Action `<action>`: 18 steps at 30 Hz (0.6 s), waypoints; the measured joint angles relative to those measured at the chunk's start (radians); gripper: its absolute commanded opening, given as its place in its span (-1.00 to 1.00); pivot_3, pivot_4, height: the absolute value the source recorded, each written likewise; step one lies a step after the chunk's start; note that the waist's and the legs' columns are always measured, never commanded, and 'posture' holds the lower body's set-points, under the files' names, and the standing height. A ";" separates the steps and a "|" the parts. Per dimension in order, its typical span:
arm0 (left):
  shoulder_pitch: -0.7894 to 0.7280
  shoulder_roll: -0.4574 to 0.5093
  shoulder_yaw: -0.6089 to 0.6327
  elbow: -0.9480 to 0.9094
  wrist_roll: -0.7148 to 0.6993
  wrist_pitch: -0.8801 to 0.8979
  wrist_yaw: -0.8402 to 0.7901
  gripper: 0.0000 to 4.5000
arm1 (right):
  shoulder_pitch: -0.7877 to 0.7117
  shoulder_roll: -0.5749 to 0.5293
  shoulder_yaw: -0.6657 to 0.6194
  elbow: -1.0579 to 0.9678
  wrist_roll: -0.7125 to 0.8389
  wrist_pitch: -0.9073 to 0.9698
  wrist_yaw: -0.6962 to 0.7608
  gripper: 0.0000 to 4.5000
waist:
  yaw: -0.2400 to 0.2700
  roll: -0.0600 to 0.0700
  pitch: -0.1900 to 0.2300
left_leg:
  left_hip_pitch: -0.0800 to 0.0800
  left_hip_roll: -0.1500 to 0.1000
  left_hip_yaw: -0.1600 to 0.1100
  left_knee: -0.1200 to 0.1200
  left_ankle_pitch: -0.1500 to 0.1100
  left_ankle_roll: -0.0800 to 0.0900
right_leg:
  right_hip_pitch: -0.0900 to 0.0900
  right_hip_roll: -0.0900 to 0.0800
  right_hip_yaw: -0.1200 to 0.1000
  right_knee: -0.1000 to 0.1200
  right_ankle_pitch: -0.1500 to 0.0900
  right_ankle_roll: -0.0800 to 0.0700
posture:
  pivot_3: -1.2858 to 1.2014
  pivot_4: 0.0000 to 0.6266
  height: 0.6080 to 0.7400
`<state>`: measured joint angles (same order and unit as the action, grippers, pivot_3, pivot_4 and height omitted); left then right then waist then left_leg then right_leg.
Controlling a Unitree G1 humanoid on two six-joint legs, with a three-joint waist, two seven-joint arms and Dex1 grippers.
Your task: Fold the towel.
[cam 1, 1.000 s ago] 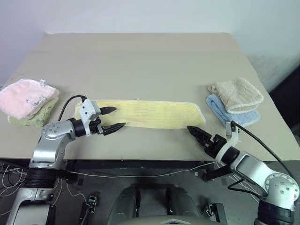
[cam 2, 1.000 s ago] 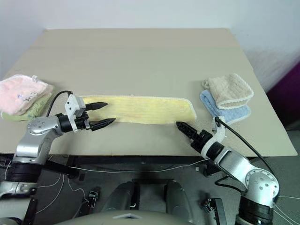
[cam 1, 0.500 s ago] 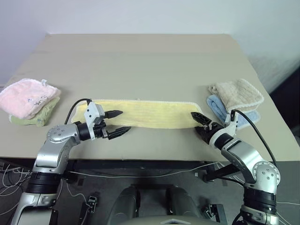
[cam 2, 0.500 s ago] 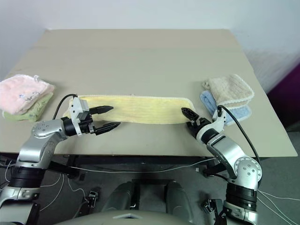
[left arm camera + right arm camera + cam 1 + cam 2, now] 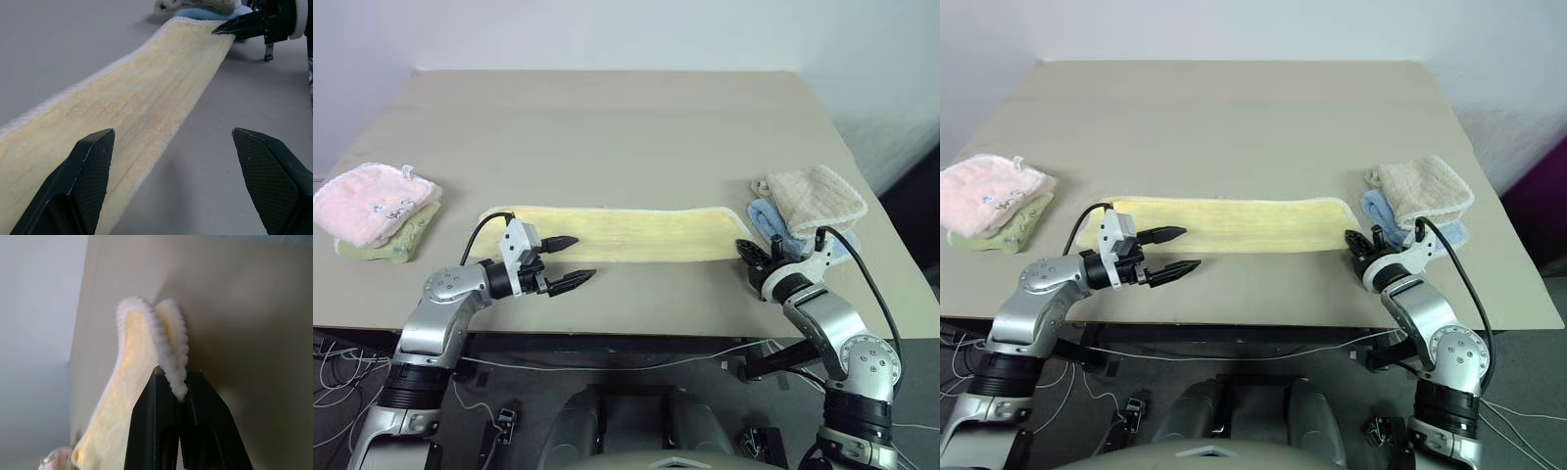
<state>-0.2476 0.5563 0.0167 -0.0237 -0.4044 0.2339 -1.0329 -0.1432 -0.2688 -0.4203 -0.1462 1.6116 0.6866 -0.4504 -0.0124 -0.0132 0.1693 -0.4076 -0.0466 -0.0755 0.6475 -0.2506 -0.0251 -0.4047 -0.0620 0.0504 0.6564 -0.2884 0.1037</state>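
Observation:
The towel (image 5: 617, 235) lies flat on the table as a long pale yellow strip with whitish edging, running left to right. My left gripper (image 5: 579, 258) is open and hovers low at the towel's near edge by its left end; in the left wrist view its fingers (image 5: 93, 161) straddle that edge with nothing between them. My right gripper (image 5: 745, 251) is at the towel's right end, shut on the whitish corner edging. The right wrist view shows the pinched edging (image 5: 173, 357) bunched up between the fingers.
A pink towel (image 5: 364, 201) sits on a green one (image 5: 396, 240) at the table's left edge. A beige towel (image 5: 813, 196) lies on a blue one (image 5: 766, 213) just right of my right gripper. The table's front edge (image 5: 636, 328) is close below both grippers.
My right gripper moved a short way, mostly right, at the towel's right end and shut on its corner. The left gripper drifted slightly right, staying open.

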 measured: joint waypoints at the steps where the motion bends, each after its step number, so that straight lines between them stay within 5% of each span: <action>1: -0.001 -0.004 -0.001 0.001 0.000 -0.002 0.000 0.78 | 0.002 -0.019 -0.010 0.001 -0.003 -0.001 0.003 -0.99 | 0.000 0.000 0.000 | 0.000 0.000 0.000 0.000 0.000 0.000 | 0.000 0.000 0.000 0.000 0.000 0.000 | 0.03 -0.52 1.00; 10: -0.023 -0.023 -0.007 0.022 0.005 -0.020 0.004 0.78 | -0.043 -0.185 -0.029 -0.052 -0.029 0.034 0.052 -0.99 | -0.007 0.002 0.001 | 0.000 0.001 0.001 0.000 0.000 0.000 | -0.001 0.000 0.000 0.000 0.000 0.000 | 0.03 -0.52 1.00; 18: -0.032 -0.048 -0.024 0.028 0.013 -0.028 0.016 0.78 | -0.226 -0.304 0.339 -0.213 -0.246 0.237 0.257 -0.99 | -0.004 0.002 0.001 | -0.001 0.002 0.000 0.000 0.000 0.000 | -0.001 0.001 0.000 -0.001 0.000 0.000 | 0.03 -0.52 1.00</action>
<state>-0.2794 0.5086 -0.0073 0.0047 -0.3912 0.2061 -1.0168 -0.3690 -0.5726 -0.0816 -0.3594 1.3653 0.9238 -0.1935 -0.0162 -0.0112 0.1703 -0.4083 -0.0446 -0.0751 0.6473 -0.2505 -0.0251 -0.4057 -0.0610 0.0505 0.6553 -0.2885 0.1035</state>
